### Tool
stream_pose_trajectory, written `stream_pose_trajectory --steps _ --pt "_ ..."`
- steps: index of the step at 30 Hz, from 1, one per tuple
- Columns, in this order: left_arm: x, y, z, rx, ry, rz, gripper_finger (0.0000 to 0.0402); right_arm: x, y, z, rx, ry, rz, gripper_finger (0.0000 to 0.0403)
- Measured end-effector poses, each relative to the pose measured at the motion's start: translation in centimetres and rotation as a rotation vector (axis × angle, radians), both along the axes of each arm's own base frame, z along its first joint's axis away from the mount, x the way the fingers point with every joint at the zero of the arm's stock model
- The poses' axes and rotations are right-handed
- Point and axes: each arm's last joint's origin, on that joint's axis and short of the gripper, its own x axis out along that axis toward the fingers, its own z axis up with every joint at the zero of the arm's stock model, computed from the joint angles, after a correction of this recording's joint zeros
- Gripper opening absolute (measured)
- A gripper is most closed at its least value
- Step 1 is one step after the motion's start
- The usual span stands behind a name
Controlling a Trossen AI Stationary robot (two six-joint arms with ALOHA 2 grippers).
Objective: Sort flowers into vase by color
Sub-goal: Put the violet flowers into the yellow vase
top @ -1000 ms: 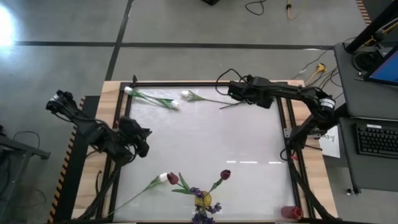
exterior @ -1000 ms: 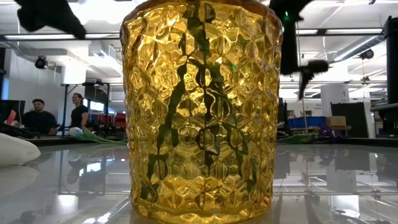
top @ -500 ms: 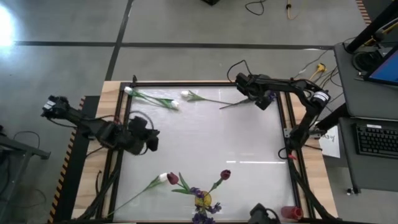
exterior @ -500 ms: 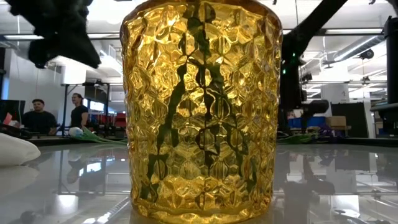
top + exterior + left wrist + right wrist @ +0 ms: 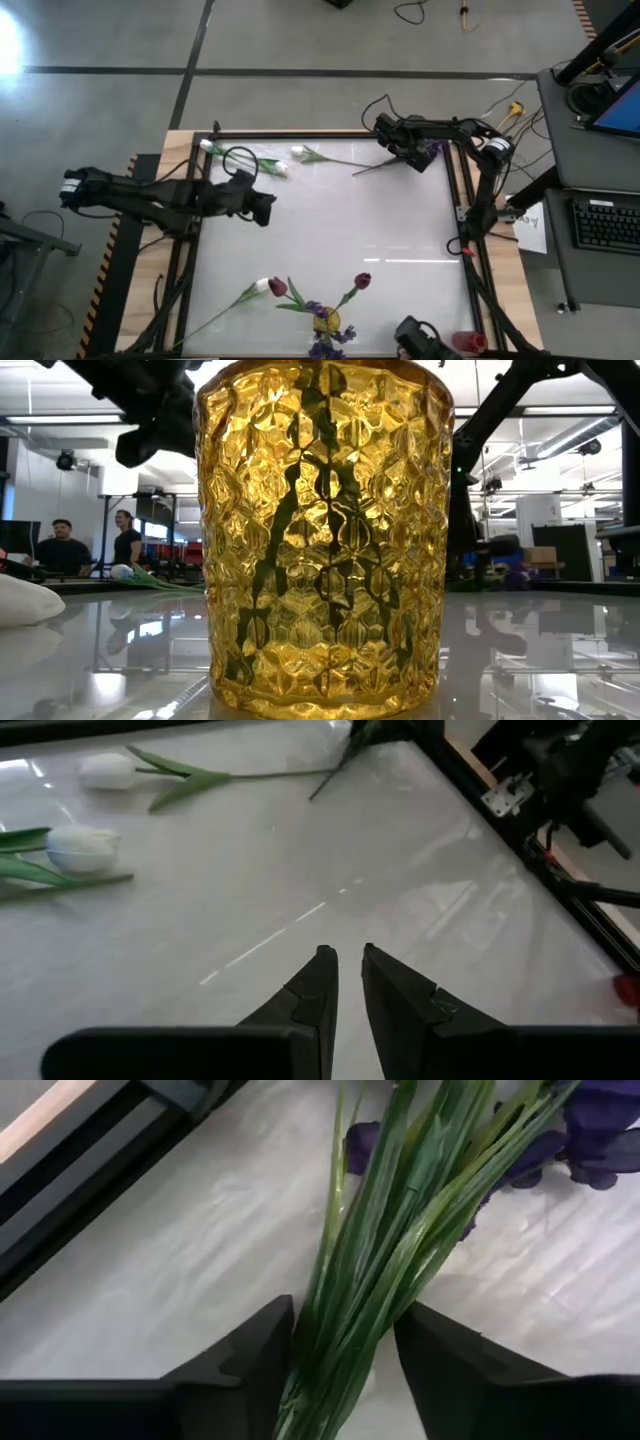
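A purple blossom sprig (image 5: pixel 431 152) with a bunch of green leaves (image 5: pixel 385 1270) lies at the table's far right corner. My right gripper (image 5: pixel 345 1355) is open and low over it, one finger on either side of the leaves; whether they touch the leaves, I cannot tell. My left gripper (image 5: pixel 264 207) is shut and empty above the table's left middle. Two white tulips (image 5: pixel 280 168) (image 5: pixel 298 152) lie near the far edge and show in the left wrist view (image 5: pixel 82 848). A white tulip (image 5: pixel 262 285) lies near a yellow glass vase (image 5: pixel 325 540) with two dark red tulips in it.
The yellow vase (image 5: pixel 326 322) stands at the near edge with purple sprigs and green stems in it. A red container (image 5: pixel 465 342) and a dark object (image 5: pixel 420 338) are at the near right corner. A black frame (image 5: pixel 460 200) runs round the table. People stand far behind.
My left gripper has gone toward the table's right edge and a little toward the far edge as its arm stretched out over the table. My right gripper has gone toward the far right corner, to the purple sprig. A dark object has come in at the near right edge.
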Motion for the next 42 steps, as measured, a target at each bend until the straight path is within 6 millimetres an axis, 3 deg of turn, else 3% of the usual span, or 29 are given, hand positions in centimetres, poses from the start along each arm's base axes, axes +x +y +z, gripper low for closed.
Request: stream_pose_trajectory --steps 4,9,13,17,22,26,29,35,42 --pt "0.3 -0.7 1.2 0.032 -0.072 -0.058 0.004 0.1 0.0 0.4 -0.011 0.0 0.044 0.0111" --pt "0.7 -2.3 5.6 0.209 -0.309 -0.222 0.004 0.2 0.5 1.9 -0.053 0.061 0.198 0.0026" --pt "0.4 -3.0 8.2 0.317 -0.338 -0.299 0.004 0.4 1.3 4.3 -0.134 0.094 0.318 0.0017" --pt "-0.1 -3.3 10.1 0.37 -0.331 -0.341 0.004 0.9 3.8 8.8 -0.285 0.122 0.484 0.0016" --pt "-0.4 -3.5 11.4 0.419 -0.333 -0.412 0.004 1.3 10.4 16.1 -0.6 0.051 0.674 0.0015" --pt "-0.4 -3.8 11.4 0.412 -0.345 -0.496 0.004 0.6 17.7 21.0 -0.848 -0.052 0.872 0.0014" --pt "-0.3 -4.0 11.3 0.395 -0.356 -0.547 0.004 -0.4 23.6 23.2 -0.986 -0.159 1.038 0.0014" --pt "0.0 -4.8 10.8 0.373 -0.349 -0.593 0.004 -1.7 32.9 23.9 -1.151 -0.275 1.218 0.0014" --pt "0.2 -6.2 10.7 0.324 -0.382 -0.639 0.004 -0.3 40.0 22.9 -1.148 -0.501 1.55 0.0013"
